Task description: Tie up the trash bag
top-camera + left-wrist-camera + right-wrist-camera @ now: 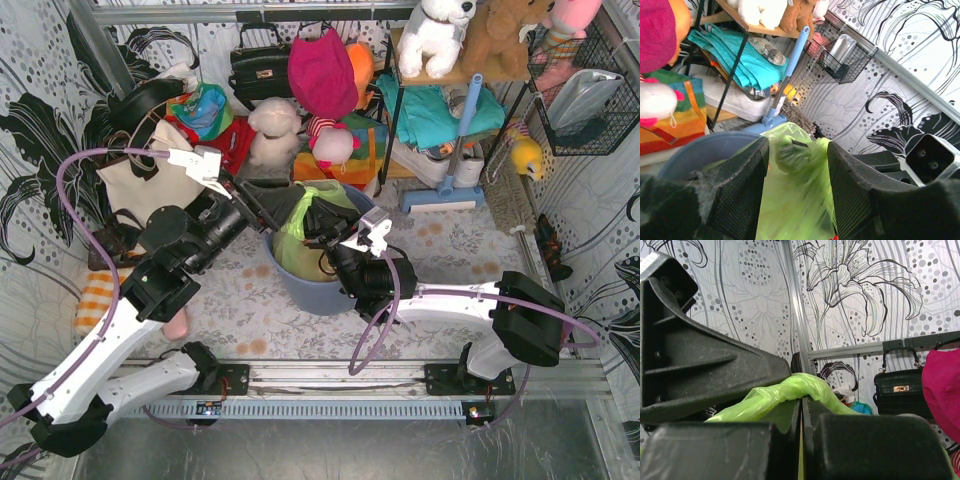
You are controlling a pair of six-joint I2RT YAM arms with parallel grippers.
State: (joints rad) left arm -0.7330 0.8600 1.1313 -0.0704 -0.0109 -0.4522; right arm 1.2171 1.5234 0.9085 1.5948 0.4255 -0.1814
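Note:
The light-green trash bag [312, 212] sits in the round blue-grey bin [318, 288] at the middle of the floor. Its top is gathered into a knot-like twist [791, 154]. My left gripper [290, 206] reaches over the bin from the left, its jaws standing apart either side of the green film, with the twist just beyond the fingertips [760, 150]. My right gripper [322, 236] comes in from the right and is shut, with a thin edge of green film pinched between its pads. A twisted strand of the trash bag [790, 390] lies over its fingertips.
A cream tote bag [150, 185] leans behind the left arm. A shelf with plush toys [470, 40], teal cloth and a blue floor wiper [455, 170] stands behind the bin. A black handbag [258, 65] and a wire basket [590, 95] hang on the walls.

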